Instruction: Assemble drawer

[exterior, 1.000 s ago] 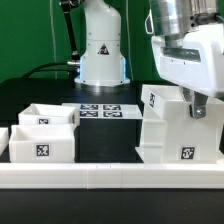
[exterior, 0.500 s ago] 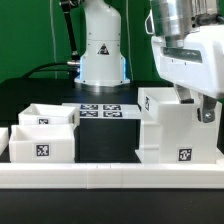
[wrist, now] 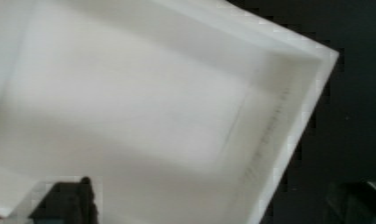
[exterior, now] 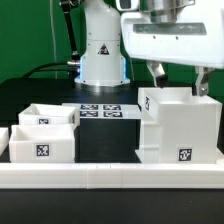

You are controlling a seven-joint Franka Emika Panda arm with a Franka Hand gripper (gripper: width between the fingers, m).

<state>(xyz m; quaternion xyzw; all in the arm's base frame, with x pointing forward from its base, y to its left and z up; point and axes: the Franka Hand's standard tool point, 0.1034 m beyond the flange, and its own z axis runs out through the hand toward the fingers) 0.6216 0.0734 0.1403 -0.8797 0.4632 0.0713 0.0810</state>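
The drawer's tall white housing (exterior: 180,125) stands upright at the exterior view's right, with tags on its left face and low on its front. My gripper (exterior: 180,78) hangs just above its top, jaws spread wide and holding nothing. In the wrist view the housing's white surface (wrist: 149,100) fills most of the picture. Two dark fingertips show at the picture's edge, and the gripper (wrist: 217,205) is open. Two open-topped white trays sit at the exterior view's left, one in front (exterior: 43,142) and one behind it (exterior: 50,114).
The marker board (exterior: 105,110) lies behind the trays, in front of the arm's white base (exterior: 100,55). A long low white border wall (exterior: 110,176) runs along the front. Another white part (exterior: 3,135) shows at the far left edge.
The housing went from tilted to upright. My gripper has let go at its right side, risen and moved left over its top with the jaws open.
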